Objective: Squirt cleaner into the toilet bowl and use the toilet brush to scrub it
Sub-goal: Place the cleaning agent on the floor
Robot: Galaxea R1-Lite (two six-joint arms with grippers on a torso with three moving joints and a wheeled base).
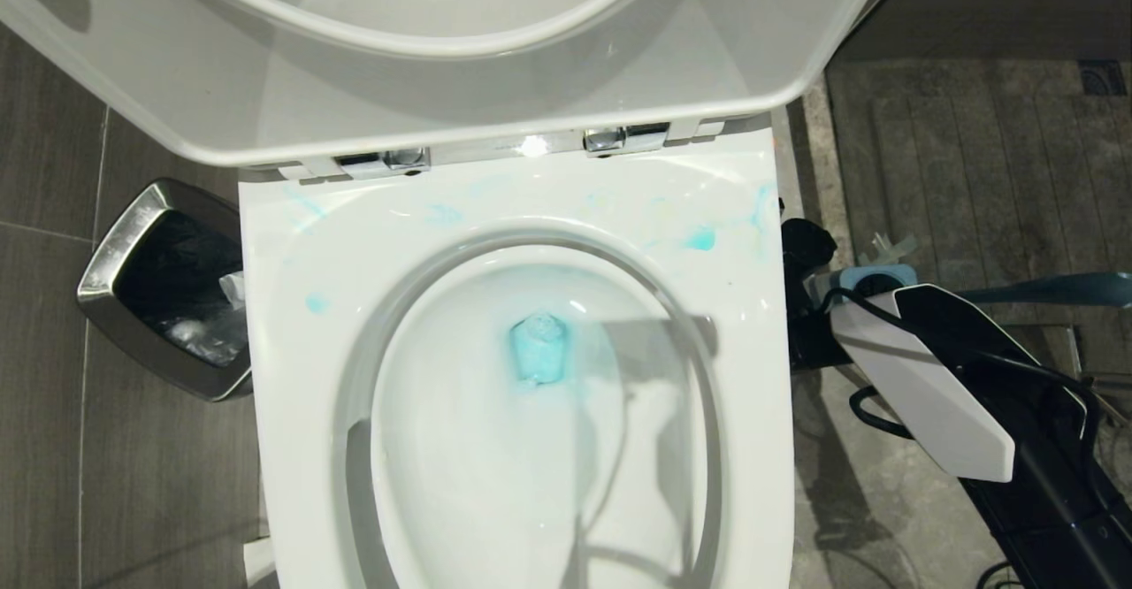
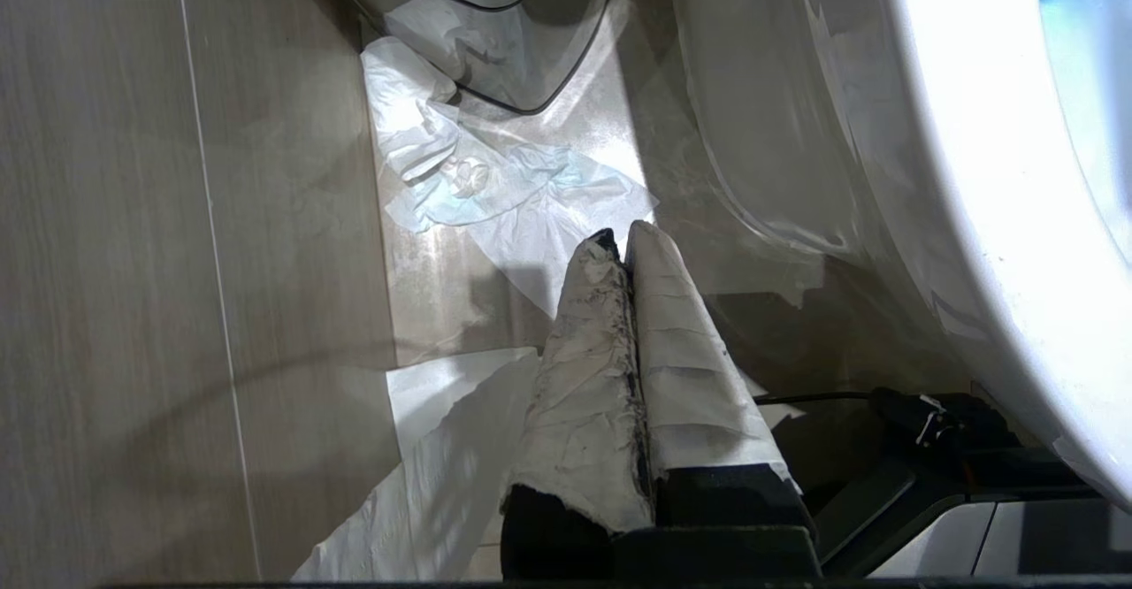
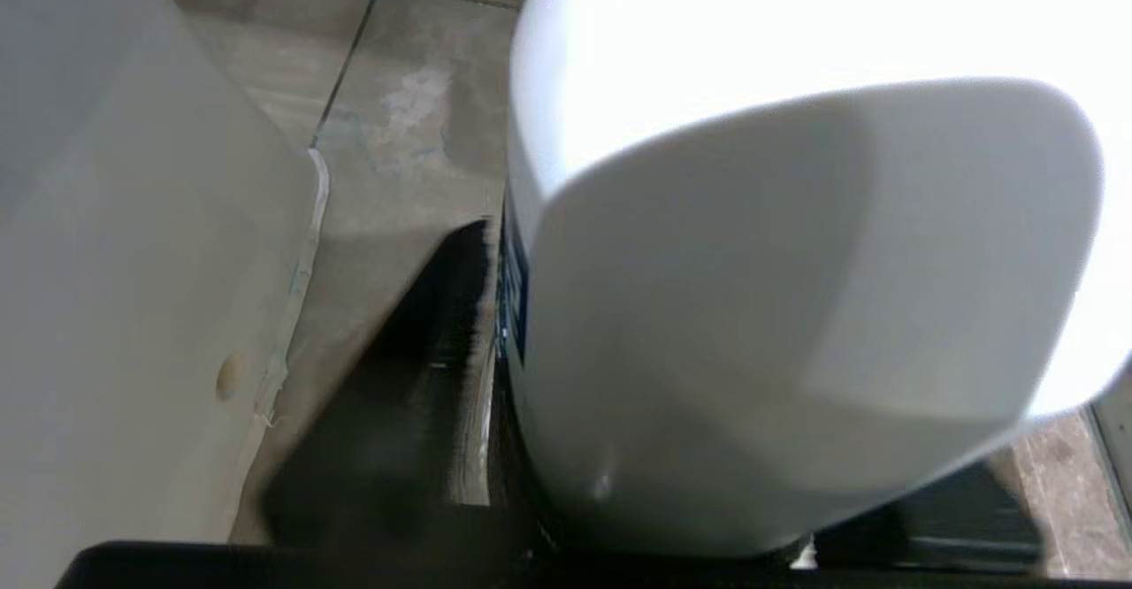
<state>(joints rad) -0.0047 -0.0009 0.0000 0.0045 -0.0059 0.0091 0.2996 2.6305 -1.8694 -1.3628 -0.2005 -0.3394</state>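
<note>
Risk lies at the right gripper (image 3: 531, 518), jaws part-open around the white bottle (image 3: 752, 306); released tilted beside the toilet bowl (image 1: 531, 447), it could topple.

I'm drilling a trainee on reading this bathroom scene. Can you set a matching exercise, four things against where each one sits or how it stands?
Things:
1. cleaner
2. steel bin
3. left gripper
4. toilet seat

Places or states:
A. on the floor at the toilet's left, lined with a black bag
B. raised, at the top of the head view
C. pooled bright blue low in the toilet bowl
D. shut, low beside the toilet's outer wall, above crumpled paper on the floor

Pairs: 1-C, 2-A, 3-D, 4-B
</note>
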